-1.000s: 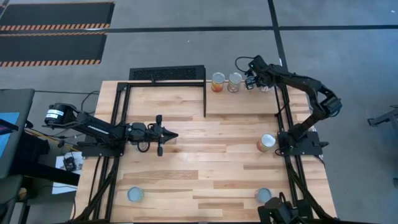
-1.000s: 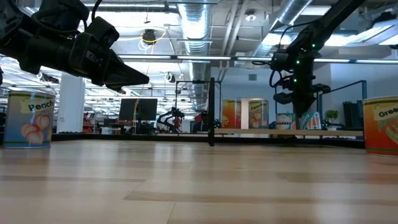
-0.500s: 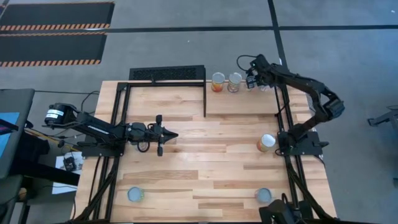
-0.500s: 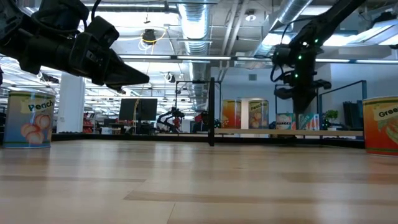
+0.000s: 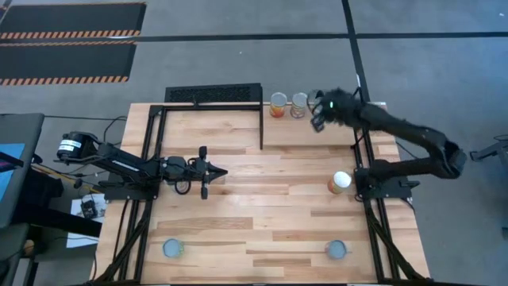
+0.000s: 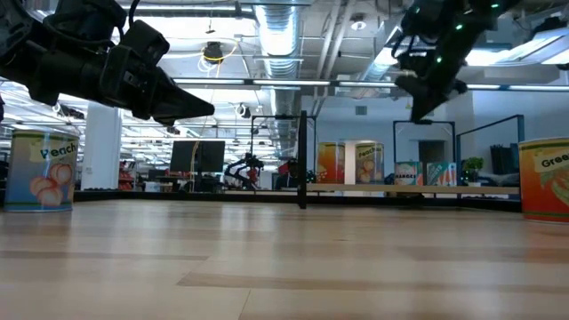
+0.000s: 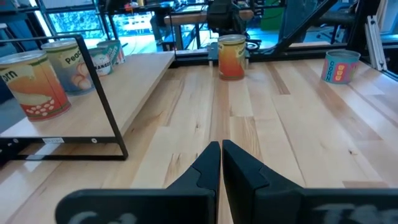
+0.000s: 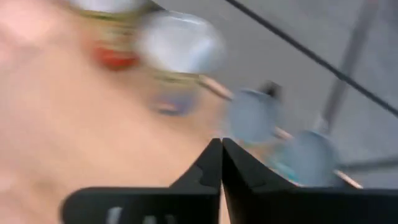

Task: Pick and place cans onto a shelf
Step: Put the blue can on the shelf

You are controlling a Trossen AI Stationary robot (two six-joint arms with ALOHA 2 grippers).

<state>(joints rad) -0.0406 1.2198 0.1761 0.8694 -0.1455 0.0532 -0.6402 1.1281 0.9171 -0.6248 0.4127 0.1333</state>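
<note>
— Near the far edge of the light-wood bench [image 5: 270, 199], where is the right gripper [image 5: 317, 121] standing?

— It hangs above the small light-wood shelf [image 5: 317, 131] with thin black metal bars, just beside two small tin cans with shiny round tops [image 5: 289, 105] at the shelf's far edge. Its two dark fingers [image 8: 217, 163] are pressed together, with nothing between them. In the right wrist view the cans are blurred, but they lie ahead of the fingertips, apart from them.

— And the other cans?

— One can with an orange label [image 5: 340, 182] stands near the right side of the bench, beside the base of the right arm. Two more silver-topped cans stand at the near edge, one at the left [image 5: 172, 249] and one at the right [image 5: 336, 249].

— What about the left gripper [image 5: 214, 172]?

— It waits over the middle of the bench, well apart from every can. Its fingers [image 7: 209, 163] are also closed together and empty. In the left wrist view the orange-labelled can [image 7: 232, 57] is far ahead of it, and cans [image 7: 38, 84] stand on the shelf at the side.
</note>
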